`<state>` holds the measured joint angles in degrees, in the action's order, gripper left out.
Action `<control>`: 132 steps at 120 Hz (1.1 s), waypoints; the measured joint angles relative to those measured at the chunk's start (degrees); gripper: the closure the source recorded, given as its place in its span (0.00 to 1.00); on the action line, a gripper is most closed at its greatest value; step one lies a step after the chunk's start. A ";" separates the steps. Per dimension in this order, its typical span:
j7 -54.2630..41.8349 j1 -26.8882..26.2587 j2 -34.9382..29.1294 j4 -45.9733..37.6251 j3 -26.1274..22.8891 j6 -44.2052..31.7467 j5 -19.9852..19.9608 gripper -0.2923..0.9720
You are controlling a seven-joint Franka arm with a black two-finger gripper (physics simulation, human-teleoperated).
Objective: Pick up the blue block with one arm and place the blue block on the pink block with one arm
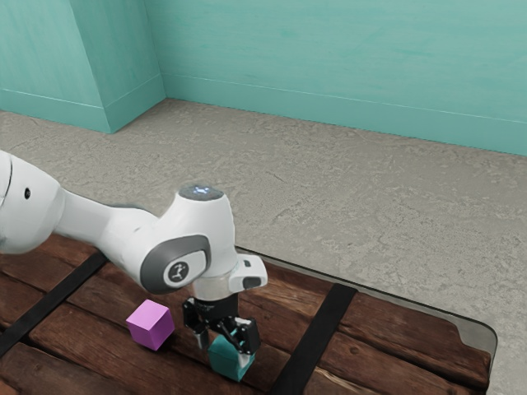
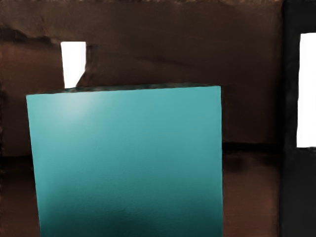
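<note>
From the exterior view, the arm reaches down to the wooden desk and the gripper is low over the blue block, which looks more teal than blue. The two fingers stand one at each side of the upper part of the block, and they seem to press on it from both sides, so I judge that they are clamped on it. The block is over the planks of the desk, between the pink block and a black strip that crosses the wood. The underside of the block seems to be on the wood or just above it; which one, I cannot tell. The pink block sits alone just beside, toward the exterior view's left, and nothing is on top of it.

From the wrist view, the blue block is directly under the hand, with its flat top face turned to the camera. Around it there is brown wood of the desk and a part of the black strip.

My judgement is that the task is in its first part. The grasp looks made, but a clear lift is not yet visible. What is left is to raise the block, carry it above the pink block, put it down on the top face and let it go.
</note>
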<state>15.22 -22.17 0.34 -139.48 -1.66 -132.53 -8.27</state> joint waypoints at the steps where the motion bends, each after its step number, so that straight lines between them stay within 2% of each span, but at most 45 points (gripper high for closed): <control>1: 0.08 0.02 0.27 0.13 0.05 -0.10 0.01 0.23; 19: 1.40 1.27 5.40 2.59 0.32 -1.30 0.17 0.23; 36: 2.42 1.40 6.38 2.79 0.23 -2.10 0.34 0.23; 58: 3.45 1.30 6.42 2.66 0.16 -2.61 0.40 0.37; 87: 4.62 1.25 6.71 2.67 0.08 -3.15 0.93 0.49; 117: 6.04 1.42 3.77 2.51 0.32 -3.29 1.35 0.51; 132: 6.54 2.48 0.41 2.31 1.99 -2.75 3.39 0.51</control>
<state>21.76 -19.69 0.75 -137.17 0.34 -135.27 -4.89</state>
